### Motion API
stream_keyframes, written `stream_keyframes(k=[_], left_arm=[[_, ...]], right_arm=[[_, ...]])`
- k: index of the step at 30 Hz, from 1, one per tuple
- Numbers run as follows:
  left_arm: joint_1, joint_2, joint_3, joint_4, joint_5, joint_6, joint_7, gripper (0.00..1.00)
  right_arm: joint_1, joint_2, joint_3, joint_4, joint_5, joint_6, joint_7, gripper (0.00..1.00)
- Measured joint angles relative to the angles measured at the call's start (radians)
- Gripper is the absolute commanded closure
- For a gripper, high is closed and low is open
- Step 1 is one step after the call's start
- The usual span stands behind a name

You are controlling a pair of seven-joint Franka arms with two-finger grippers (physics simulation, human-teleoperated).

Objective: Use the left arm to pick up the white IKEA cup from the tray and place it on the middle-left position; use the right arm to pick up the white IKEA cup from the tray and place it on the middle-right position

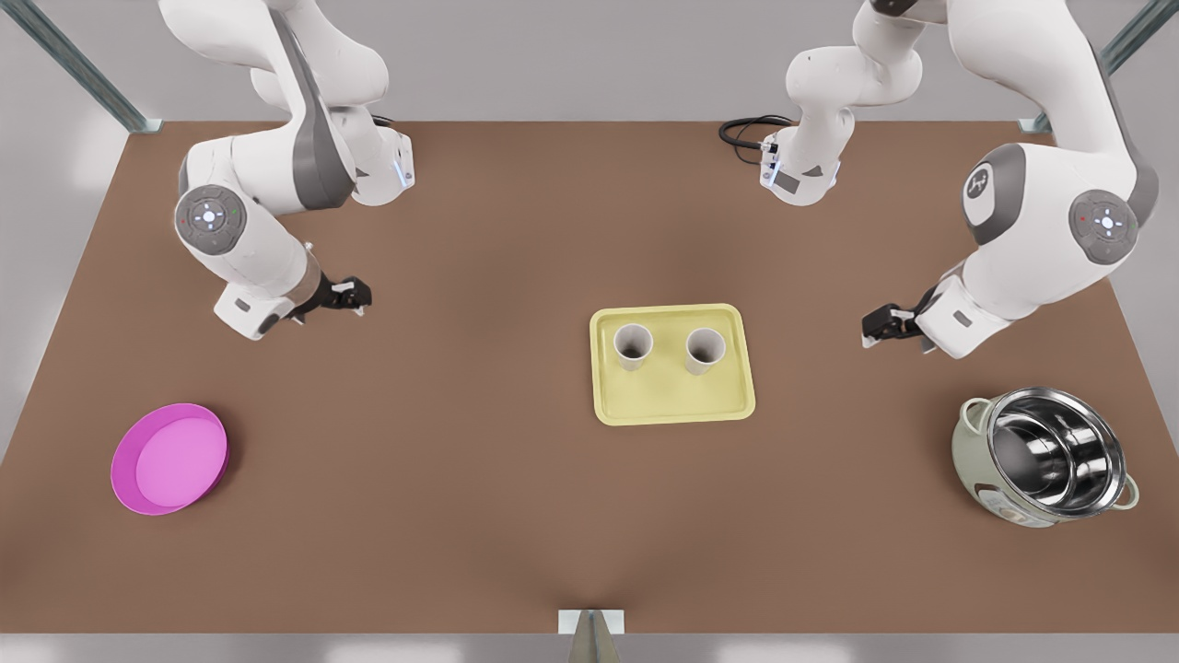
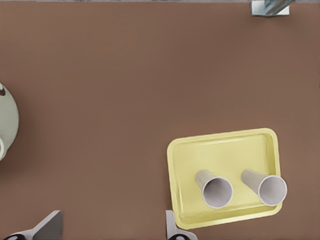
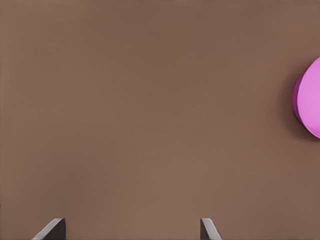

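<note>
Bare brown counter [image 3: 150, 110], edge of a round magenta plate [image 3: 309, 100] resting on it at one side, 2 grey fingertips [image 3: 51, 229] of the right pincer [image 3: 130, 230] set wide apart above the counter

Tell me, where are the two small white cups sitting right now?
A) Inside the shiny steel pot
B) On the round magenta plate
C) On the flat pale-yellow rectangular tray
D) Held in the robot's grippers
C: both white cups stand upright side by side on the pale-yellow tray in the middle of the brown table, with no gripper touching them.
</note>
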Motion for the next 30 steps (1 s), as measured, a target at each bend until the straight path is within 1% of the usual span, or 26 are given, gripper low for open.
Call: stream_keyframes(k=[2,4,6,7,8,10,11,13,14,17,18,19,20,23,28,30], left_arm=[[-0.002,0.001,0.000,-0.002,-0.003,0.008,-0.002,0.00],[-0.043,0.012,-0.001,-0.004,-0.002,0.015,-0.005,0.00],[-0.150,0.036,-0.001,-0.005,0.006,0.022,-0.020,0.00],[-0.211,0.062,-0.002,-0.007,0.023,0.027,-0.030,0.00],[-0.258,0.085,-0.002,-0.026,0.036,0.037,-0.041,0.00],[-0.307,0.101,-0.002,-0.158,0.050,0.091,-0.062,0.00],[-0.320,0.101,-0.002,-0.212,0.055,0.126,-0.073,0.00],[-0.324,0.105,0.000,-0.261,0.062,0.191,-0.093,0.00],[-0.321,0.110,0.001,-0.271,0.065,0.218,-0.103,0.00],[-0.314,0.130,0.002,-0.295,0.071,0.282,-0.128,0.00],[-0.314,0.125,0.003,-0.328,0.073,0.307,-0.135,0.00],[-0.315,0.126,0.003,-0.354,0.074,0.333,-0.142,0.00],[-0.315,0.131,0.003,-0.367,0.075,0.357,-0.149,0.00],[-0.316,0.155,0.003,-0.385,0.076,0.420,-0.166,0.00],[-0.319,0.201,0.003,-0.435,0.077,0.523,-0.190,0.00],[-0.321,0.209,0.003,-0.461,0.077,0.563,-0.197,0.00]], right_arm=[[-0.070,0.007,-0.001,0.002,0.015,0.045,0.001,0.00],[-0.177,0.010,0.003,0.006,0.026,0.076,0.001,0.00],[-0.241,0.012,0.018,0.028,0.031,0.098,0.002,0.00],[-0.225,0.012,0.021,0.032,0.033,0.105,0.002,0.00],[-0.177,0.013,0.024,0.035,0.033,0.111,0.003,0.00],[-0.006,0.028,0.027,0.044,0.033,0.121,0.004,0.00],[0.085,0.038,0.032,0.047,0.033,0.125,0.004,0.00],[0.221,0.089,0.039,0.080,0.033,0.131,0.005,0.00],[0.244,0.124,0.041,0.105,0.034,0.133,0.005,0.00],[0.248,0.168,0.045,0.129,0.034,0.140,0.005,0.00],[0.274,0.190,0.046,0.132,0.034,0.146,0.007,0.00],[0.317,0.214,0.047,0.135,0.033,0.161,0.017,0.03],[0.369,0.240,0.048,0.142,0.032,0.176,0.039,0.00],[0.451,0.312,0.049,0.197,0.035,0.209,0.146,0.00],[0.480,0.379,0.048,0.209,0.068,0.289,0.359,0.00],[0.489,0.436,0.047,0.220,0.076,0.332,0.451,0.00]])
